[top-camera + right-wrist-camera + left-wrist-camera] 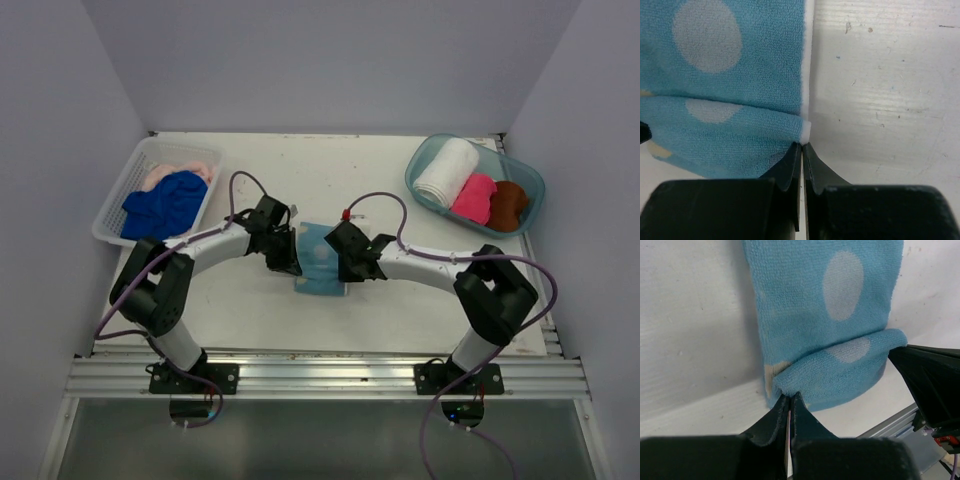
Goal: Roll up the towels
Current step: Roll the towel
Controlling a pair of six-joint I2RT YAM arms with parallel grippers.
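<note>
A light blue towel with pale dots lies flat on the table between my two arms. Its near edge is curled up and over into a low fold. My left gripper is shut, pinching the left corner of that fold. At the fold's right corner, by the white hem, my right gripper is shut too. In the top view the left gripper and right gripper flank the towel. Royal blue and peach towels lie loose in a basket.
The white lattice basket stands at the back left. A clear teal tub at the back right holds a rolled white towel, a pink one and a brown one. The metal rail runs along the near edge.
</note>
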